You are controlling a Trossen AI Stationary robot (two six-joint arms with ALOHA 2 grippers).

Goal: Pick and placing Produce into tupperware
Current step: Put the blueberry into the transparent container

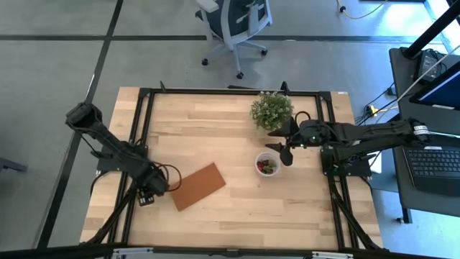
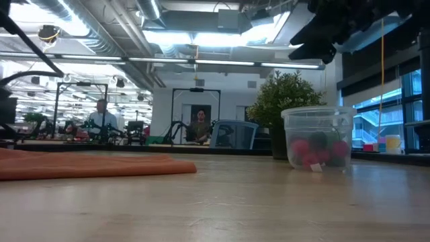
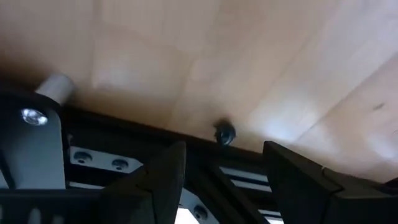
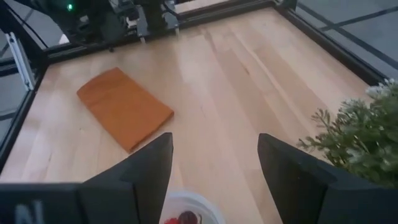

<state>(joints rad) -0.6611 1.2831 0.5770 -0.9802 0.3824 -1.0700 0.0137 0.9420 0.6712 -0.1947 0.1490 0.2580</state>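
Observation:
The tupperware (image 1: 267,165) is a small clear round cup standing on its base on the wooden table, right of centre. Red and dark produce (image 2: 316,151) lies inside it, and shows at the edge of the right wrist view (image 4: 180,218). My right gripper (image 1: 281,151) hovers open just above and to the right of the cup, with nothing between its fingers (image 4: 149,177). My left gripper (image 1: 146,194) is open and empty, low over the table's left edge by the black frame rail (image 3: 205,155).
A flat brown cloth (image 1: 199,185) lies left of the cup. A green potted plant (image 1: 272,110) stands at the far edge, just behind my right gripper. Black frame rails (image 1: 144,137) run along the table's sides. Bare wood lies between the cloth and the cup.

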